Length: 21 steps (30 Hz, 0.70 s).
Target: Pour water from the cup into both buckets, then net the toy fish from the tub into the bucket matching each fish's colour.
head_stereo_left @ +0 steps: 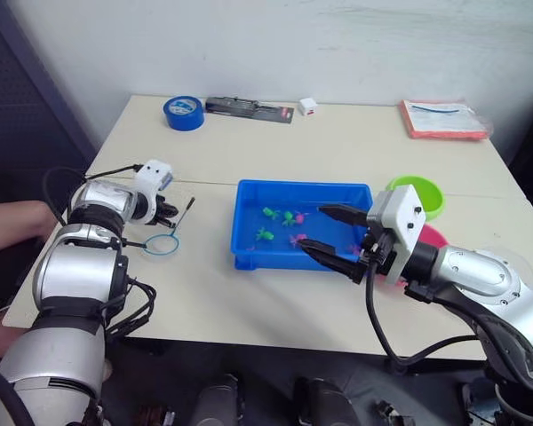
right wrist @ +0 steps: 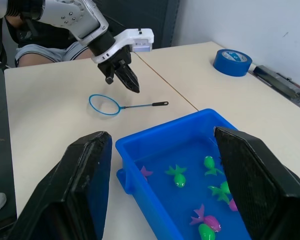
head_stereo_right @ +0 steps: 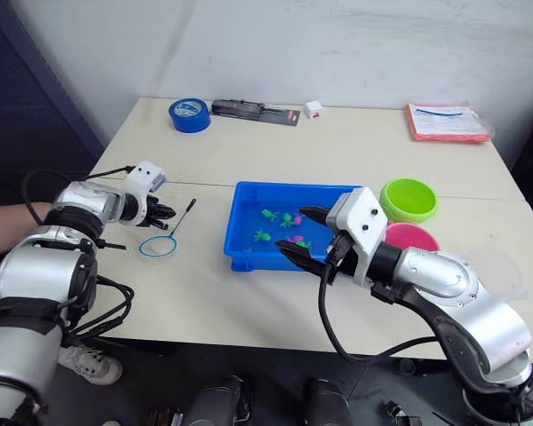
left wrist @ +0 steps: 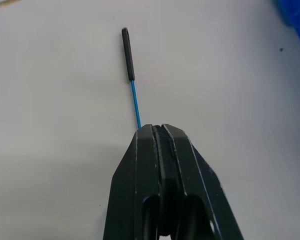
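Left gripper: jaws closed, empty, poised above net handle.
Right gripper: jaws spread wide, empty, over tub.

Bright blue tub, green and pink toy fish, lime-green bucket, pink bucket, blue-rimmed net
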Each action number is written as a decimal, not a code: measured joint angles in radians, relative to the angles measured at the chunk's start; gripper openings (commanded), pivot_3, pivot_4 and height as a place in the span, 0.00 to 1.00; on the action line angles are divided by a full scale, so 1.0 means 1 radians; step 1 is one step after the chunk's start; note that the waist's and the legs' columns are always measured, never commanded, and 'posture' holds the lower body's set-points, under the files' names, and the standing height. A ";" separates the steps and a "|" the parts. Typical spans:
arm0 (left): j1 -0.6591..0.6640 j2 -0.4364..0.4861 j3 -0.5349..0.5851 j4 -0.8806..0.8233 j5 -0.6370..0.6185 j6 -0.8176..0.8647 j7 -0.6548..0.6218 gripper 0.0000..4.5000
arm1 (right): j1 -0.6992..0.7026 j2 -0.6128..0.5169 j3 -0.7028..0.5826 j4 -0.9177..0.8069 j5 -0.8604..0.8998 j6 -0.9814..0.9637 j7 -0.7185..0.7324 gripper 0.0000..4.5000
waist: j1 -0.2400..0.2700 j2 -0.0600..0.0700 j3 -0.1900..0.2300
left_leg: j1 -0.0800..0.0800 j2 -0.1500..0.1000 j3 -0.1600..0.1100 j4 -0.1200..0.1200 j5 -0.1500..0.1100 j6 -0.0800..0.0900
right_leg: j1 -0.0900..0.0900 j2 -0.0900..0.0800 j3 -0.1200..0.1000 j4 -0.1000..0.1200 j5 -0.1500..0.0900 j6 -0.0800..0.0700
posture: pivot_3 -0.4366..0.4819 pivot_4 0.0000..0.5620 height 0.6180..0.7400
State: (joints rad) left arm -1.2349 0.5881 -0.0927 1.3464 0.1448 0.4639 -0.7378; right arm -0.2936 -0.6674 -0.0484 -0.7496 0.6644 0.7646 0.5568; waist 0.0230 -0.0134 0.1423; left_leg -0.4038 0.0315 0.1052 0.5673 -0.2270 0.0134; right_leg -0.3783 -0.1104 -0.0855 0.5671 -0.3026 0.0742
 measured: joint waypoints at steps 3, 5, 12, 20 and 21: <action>-0.004 0.019 0.020 0.000 -0.002 0.024 0.011 0.19 | -0.002 0.000 -0.002 0.011 0.026 0.005 0.007 1.00 | 0.000 0.000 0.000 | 0.000 0.000 0.000 0.000 0.000 0.000 | 0.000 0.000 0.000 0.000 0.000 0.000 | 0.48 0.27 1.00; -0.015 0.016 0.030 0.001 -0.002 0.062 0.026 0.39 | -0.014 0.000 -0.001 0.017 0.044 0.015 0.014 1.00 | 0.002 0.000 0.000 | 0.000 0.000 0.000 0.001 0.000 0.000 | 0.000 -0.001 -0.001 0.001 0.000 0.000 | 0.48 0.27 1.00; -0.019 -0.035 -0.001 0.005 0.050 0.092 0.100 0.48 | -0.053 0.001 0.004 0.032 0.037 0.004 0.019 1.00 | 0.003 0.000 0.000 | -0.001 -0.001 0.001 0.002 0.000 0.002 | 0.001 -0.002 -0.003 0.000 0.001 0.002 | 0.48 0.27 1.00; 0.012 -0.101 -0.035 0.008 0.100 0.051 0.135 0.48 | -0.052 -0.018 0.003 0.006 0.044 0.004 0.020 1.00 | 0.002 0.002 0.000 | -0.001 0.002 0.001 0.009 0.000 0.003 | 0.001 -0.005 -0.017 0.004 0.002 0.004 | 0.48 0.27 1.00; 0.020 -0.107 -0.035 0.009 0.101 0.049 0.140 0.48 | -0.053 -0.022 0.003 0.005 0.046 0.005 0.020 1.00 | 0.002 0.002 0.000 | -0.001 0.002 0.001 0.009 0.000 0.003 | 0.001 -0.005 -0.017 0.004 0.002 0.004 | 0.48 0.27 1.00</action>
State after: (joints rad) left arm -1.2152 0.4810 -0.1274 1.3559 0.2457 0.5127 -0.5973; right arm -0.3462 -0.6897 -0.0454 -0.7448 0.7108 0.7692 0.5767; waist 0.0248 -0.0119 0.1422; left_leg -0.4043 0.0339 0.1061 0.5763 -0.2268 0.0162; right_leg -0.3770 -0.1152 -0.1027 0.5714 -0.3006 0.0777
